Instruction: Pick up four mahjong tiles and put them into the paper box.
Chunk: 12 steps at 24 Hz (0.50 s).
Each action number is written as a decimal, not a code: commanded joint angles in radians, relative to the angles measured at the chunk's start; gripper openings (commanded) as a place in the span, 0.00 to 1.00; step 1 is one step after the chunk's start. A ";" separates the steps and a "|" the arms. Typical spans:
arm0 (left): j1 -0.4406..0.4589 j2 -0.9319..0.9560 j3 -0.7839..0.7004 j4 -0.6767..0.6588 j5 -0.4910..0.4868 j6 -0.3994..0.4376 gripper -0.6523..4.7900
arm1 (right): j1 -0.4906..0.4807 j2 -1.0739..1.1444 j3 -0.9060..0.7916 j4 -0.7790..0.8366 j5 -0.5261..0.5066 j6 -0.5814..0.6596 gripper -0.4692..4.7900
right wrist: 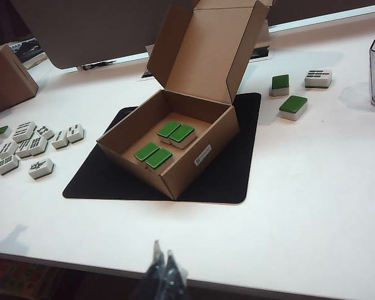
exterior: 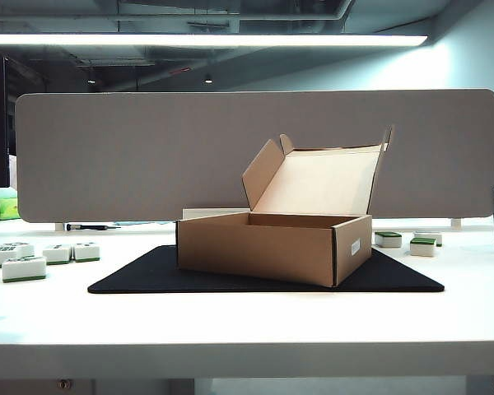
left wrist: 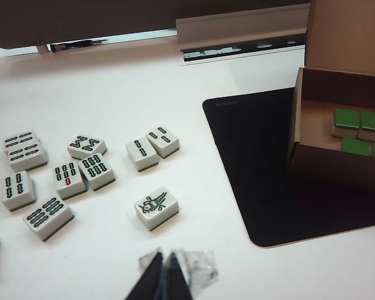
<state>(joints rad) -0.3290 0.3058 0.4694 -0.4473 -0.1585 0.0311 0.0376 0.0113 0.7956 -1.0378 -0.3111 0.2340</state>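
Four mahjong tiles (right wrist: 164, 145) lie green face up on the floor of the paper box (right wrist: 175, 181), lid open, on the black mat (right wrist: 231, 181) mid-table. Looks complete by count. Left gripper (left wrist: 164, 275) pinched shut on nothing, hanging on the near side of the loose tiles (left wrist: 81, 172) toward the table's left edge. Right gripper (right wrist: 162, 275) closed and empty, back over the near edge. Best now: lift clear without brushing the spare tiles or box wall.

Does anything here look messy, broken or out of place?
Nothing stands out. Four mahjong tiles lie green side up in the open paper box, which sits skewed on the black mat. Loose tiles are scattered nearby. Left gripper and right gripper hang shut, empty.
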 commanded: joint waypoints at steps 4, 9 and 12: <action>0.000 -0.001 0.003 0.006 -0.043 -0.001 0.11 | 0.000 -0.012 0.004 0.009 -0.002 -0.003 0.09; 0.051 -0.024 -0.021 0.000 -0.019 -0.010 0.11 | 0.000 -0.012 0.004 0.010 -0.002 -0.003 0.09; 0.154 -0.053 -0.068 0.011 0.078 -0.025 0.11 | 0.000 -0.012 0.004 0.010 -0.002 -0.003 0.09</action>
<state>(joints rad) -0.2146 0.2634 0.4232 -0.4454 -0.1478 0.0200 0.0376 0.0109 0.7956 -1.0378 -0.3111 0.2340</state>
